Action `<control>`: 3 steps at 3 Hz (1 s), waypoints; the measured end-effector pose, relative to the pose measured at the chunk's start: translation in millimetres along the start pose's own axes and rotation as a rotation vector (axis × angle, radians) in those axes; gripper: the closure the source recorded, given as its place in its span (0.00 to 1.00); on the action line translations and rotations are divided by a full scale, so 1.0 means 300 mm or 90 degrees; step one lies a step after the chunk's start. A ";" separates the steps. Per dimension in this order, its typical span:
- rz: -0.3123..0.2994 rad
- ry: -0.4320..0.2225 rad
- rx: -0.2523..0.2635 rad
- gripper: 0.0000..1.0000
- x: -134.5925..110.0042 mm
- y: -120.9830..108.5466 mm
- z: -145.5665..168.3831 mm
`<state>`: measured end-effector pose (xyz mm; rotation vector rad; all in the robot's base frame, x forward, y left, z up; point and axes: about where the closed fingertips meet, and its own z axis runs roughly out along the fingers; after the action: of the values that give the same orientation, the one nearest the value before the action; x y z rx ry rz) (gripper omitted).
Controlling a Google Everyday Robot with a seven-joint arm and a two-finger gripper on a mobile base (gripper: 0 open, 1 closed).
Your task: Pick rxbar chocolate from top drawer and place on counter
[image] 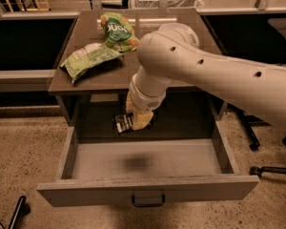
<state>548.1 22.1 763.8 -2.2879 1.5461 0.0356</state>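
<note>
My gripper [135,120] hangs over the back of the open top drawer [148,189], just below the counter's front edge. It is shut on the rxbar chocolate [123,123], a small black bar with pale lettering that sticks out to the left of the fingers, lifted well above the drawer floor. The drawer is pulled fully out and its floor shows only a shadow under the bar. The dark brown counter [105,78] lies behind and above the gripper. My pale arm crosses from the right and hides the counter's right half.
Two crinkled green snack bags lie on the counter, one [88,59] at the left front and one [116,30] at the back middle. The white bowl is hidden behind my arm. Dark side bays flank the cabinet. Chair legs [267,168] stand on the floor at right.
</note>
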 end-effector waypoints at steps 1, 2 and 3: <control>0.009 -0.001 -0.002 1.00 0.033 -0.044 -0.101; 0.022 -0.001 0.000 1.00 0.077 -0.110 -0.190; 0.046 0.003 0.013 1.00 0.126 -0.194 -0.265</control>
<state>600.6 -18.1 846.0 -2.2181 1.6238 0.0335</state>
